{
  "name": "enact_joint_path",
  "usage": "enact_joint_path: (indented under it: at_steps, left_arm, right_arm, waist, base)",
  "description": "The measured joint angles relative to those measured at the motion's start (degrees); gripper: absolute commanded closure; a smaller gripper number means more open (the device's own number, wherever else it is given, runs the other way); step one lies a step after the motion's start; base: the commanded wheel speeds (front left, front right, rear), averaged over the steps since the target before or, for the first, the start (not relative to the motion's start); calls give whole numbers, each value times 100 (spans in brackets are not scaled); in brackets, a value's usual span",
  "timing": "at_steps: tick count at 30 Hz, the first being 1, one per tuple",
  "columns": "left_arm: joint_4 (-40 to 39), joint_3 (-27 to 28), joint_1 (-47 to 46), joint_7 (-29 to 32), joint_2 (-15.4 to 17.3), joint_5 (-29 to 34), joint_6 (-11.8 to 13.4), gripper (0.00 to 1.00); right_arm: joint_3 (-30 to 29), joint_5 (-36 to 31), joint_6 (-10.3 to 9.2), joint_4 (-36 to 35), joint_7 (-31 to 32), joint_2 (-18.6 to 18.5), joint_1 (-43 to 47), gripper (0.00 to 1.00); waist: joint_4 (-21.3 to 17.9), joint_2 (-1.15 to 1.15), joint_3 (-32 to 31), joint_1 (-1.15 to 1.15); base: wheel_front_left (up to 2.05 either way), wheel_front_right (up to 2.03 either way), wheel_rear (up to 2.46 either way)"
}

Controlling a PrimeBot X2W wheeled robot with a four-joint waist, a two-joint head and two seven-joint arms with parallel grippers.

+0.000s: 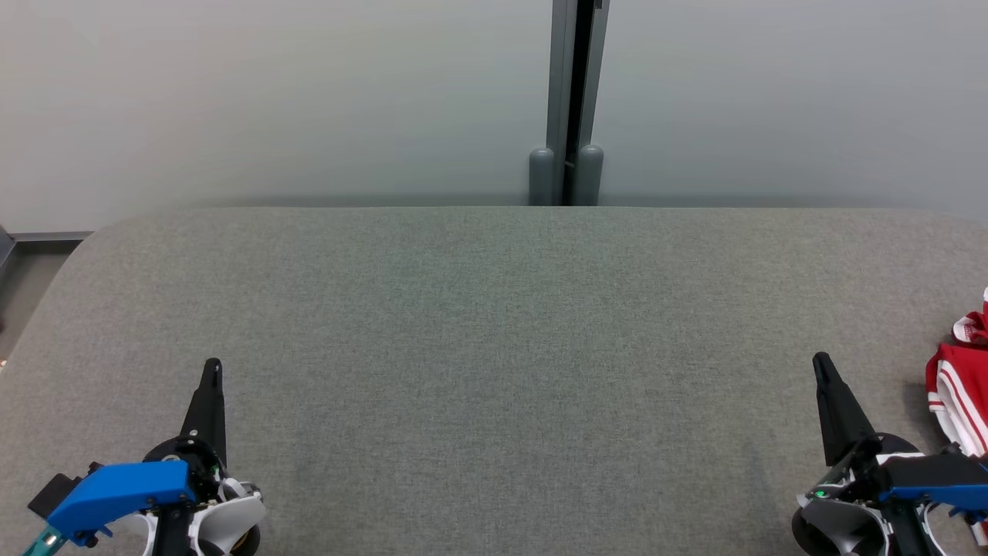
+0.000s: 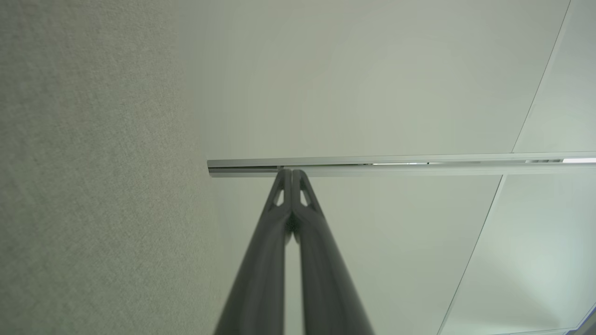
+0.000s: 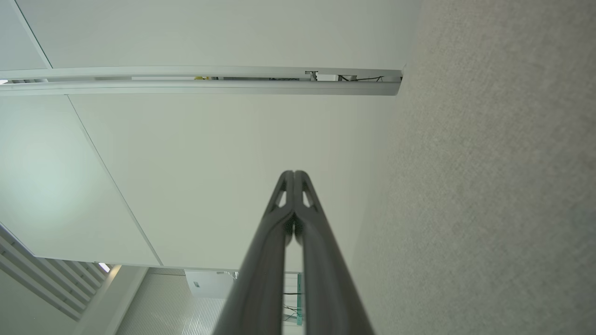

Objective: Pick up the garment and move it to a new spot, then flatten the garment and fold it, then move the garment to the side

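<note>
Hugging the right edge of the table (image 1: 494, 293), the garment (image 1: 957, 394) leaves broad open surface leftward; both arms' jaws pressed together.

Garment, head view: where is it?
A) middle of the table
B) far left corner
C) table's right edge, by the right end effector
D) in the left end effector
C: the red-and-white garment lies at the right edge of the table, beside the right end effector.
</note>
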Motion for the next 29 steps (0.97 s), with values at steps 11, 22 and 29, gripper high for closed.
enact_joint_path:
  at_steps: [11,22,29]
  left_arm:
    - [0,0,0,0,0,0,0,100]
    - [-1,0,0,0,0,0,0,100]
    - [-1,0,0,0,0,0,0,100]
  right_arm:
    - [0,0,0,-1,0,0,0,100]
    - [0,0,0,-1,0,0,0,100]
    - [0,0,0,-1,0,0,0,100]
  waist:
    - [0,0,0,0]
    - [0,0,0,0]
    - [0,0,0,0]
  base:
    - [0,0,0]
    - [0,0,0]
    - [0,0,0]
